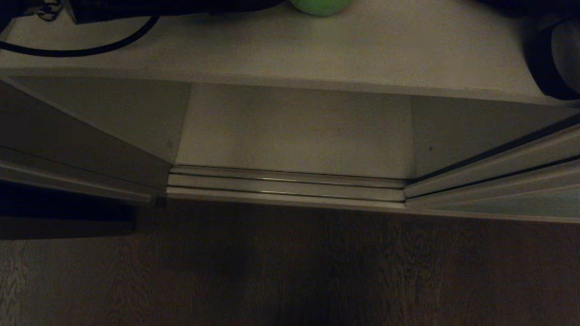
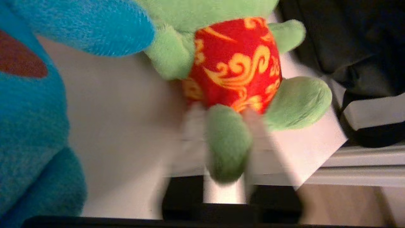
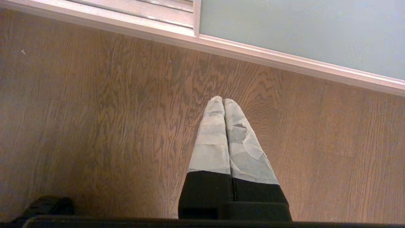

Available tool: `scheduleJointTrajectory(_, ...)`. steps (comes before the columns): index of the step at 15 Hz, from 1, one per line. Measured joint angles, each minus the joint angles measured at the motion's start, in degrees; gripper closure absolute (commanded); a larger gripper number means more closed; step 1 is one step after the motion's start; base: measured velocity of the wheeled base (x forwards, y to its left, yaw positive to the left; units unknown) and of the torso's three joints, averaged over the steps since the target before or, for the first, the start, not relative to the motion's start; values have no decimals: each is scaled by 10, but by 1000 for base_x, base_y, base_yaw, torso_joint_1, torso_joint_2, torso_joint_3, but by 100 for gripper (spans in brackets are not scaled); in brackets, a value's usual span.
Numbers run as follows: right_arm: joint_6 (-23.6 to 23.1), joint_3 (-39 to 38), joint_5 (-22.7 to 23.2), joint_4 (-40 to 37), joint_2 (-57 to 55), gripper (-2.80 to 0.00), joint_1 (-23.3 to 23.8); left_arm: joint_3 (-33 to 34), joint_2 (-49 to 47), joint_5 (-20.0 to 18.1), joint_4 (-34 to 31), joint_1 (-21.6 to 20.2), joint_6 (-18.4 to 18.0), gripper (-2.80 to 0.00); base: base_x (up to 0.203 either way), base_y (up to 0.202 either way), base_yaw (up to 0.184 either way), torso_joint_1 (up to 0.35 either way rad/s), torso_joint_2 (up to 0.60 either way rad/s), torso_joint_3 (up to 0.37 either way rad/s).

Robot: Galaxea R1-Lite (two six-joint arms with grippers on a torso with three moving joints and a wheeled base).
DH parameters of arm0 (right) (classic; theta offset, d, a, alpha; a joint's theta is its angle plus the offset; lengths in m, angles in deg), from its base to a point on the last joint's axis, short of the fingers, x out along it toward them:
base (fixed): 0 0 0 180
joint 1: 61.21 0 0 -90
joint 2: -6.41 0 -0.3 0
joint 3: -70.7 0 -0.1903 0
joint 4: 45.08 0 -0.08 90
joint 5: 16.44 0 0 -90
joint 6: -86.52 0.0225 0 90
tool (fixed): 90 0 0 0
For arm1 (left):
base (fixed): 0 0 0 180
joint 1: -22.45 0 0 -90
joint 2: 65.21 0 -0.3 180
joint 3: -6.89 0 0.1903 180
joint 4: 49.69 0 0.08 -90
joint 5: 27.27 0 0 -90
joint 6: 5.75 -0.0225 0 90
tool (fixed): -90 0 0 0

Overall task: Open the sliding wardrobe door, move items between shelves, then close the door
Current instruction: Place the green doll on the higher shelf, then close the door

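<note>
The green soft toy [image 2: 237, 63] with a red and gold belly lies on a white shelf [image 2: 120, 120], and its top shows at the far edge of the head view [image 1: 321, 5]. My left gripper [image 2: 224, 112] is open, its white fingers [image 2: 193, 133] blurred on either side of one green leg. The teal-blue toy [image 2: 31, 110] lies close beside it on the same shelf. The sliding wardrobe door [image 3: 300, 31] is slid aside, its framed edge at the right [image 1: 521, 203]. My right gripper [image 3: 224, 100] hangs shut and empty over the wood floor.
The floor rails [image 1: 285, 183] run across the open wardrobe front, with the white bottom board [image 1: 294, 131] behind them. My left arm and its black cable [image 1: 77, 50] reach over the upper shelf. The wood floor [image 1: 290, 271] lies in front.
</note>
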Motion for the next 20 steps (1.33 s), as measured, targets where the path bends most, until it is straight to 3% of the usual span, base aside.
scheduleJointTrajectory(9,0,0,0,0,0,0,0,1,42,-42,-1,0,-28,-280,0,0,0,0,0,0)
scheduleJointTrajectory(10,0,0,0,0,0,0,0,6,53,-42,-8,3,-39,0,0,0,0,0,0,0)
scheduleJointTrajectory(12,0,0,0,0,0,0,0,17,81,-41,-40,8,-64,0,0,0,0,0,0,0)
scheduleJointTrajectory(15,0,0,0,0,0,0,0,22,130,-24,-141,0,-72,0,0,0,0,0,0,0)
scheduleJointTrajectory(18,0,0,0,0,0,0,0,38,189,15,-242,-42,-73,0,0,0,0,0,0,0)
scheduleJointTrajectory(20,0,0,0,0,0,0,0,62,236,19,-271,-74,-73,0,0,0,0,0,0,0)
